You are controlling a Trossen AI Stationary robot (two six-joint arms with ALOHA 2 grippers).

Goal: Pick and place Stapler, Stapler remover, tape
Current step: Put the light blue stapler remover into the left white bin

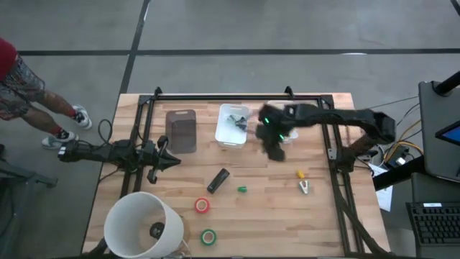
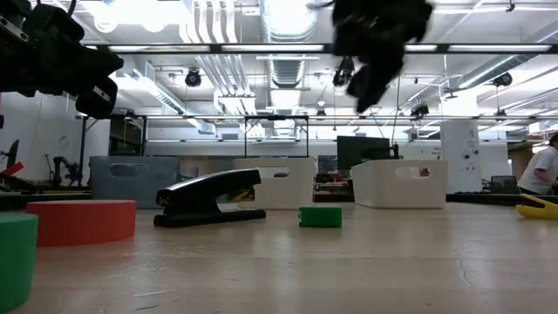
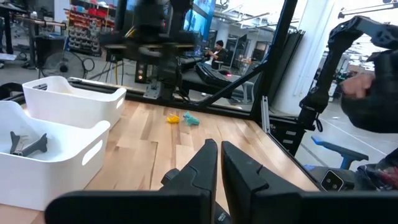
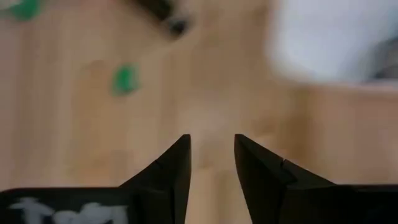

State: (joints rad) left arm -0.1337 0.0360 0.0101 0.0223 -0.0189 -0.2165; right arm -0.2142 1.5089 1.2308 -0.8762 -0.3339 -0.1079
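The black stapler (image 1: pixel 218 180) (image 2: pixel 209 199) lies flat on the wooden table, with a tiny green piece (image 1: pixel 242 189) (image 2: pixel 320 216) just to its right. A red tape roll (image 1: pixel 203 206) (image 2: pixel 80 221) and a green tape roll (image 1: pixel 208 236) lie flat nearer the table's front edge. My right gripper (image 1: pixel 273 142) (image 4: pixel 211 152) hangs open and empty above the table, to the right of the white bin (image 1: pixel 232 124) and the stapler (image 4: pixel 158 9). My left gripper (image 1: pixel 171 160) (image 3: pixel 219 163) is shut and waits at the table's left. A dark claw-shaped piece (image 3: pixel 28 144) lies in the white bin.
A grey-brown bin (image 1: pixel 181 131) stands left of the white bin, and a second white bin (image 2: pixel 397 183) sits partly under my right arm. A large white bucket (image 1: pixel 144 226) fills the front left corner. Small yellow and pale pieces (image 1: pixel 302 181) lie to the right. A person's legs (image 1: pixel 43 108) show beyond the left edge.
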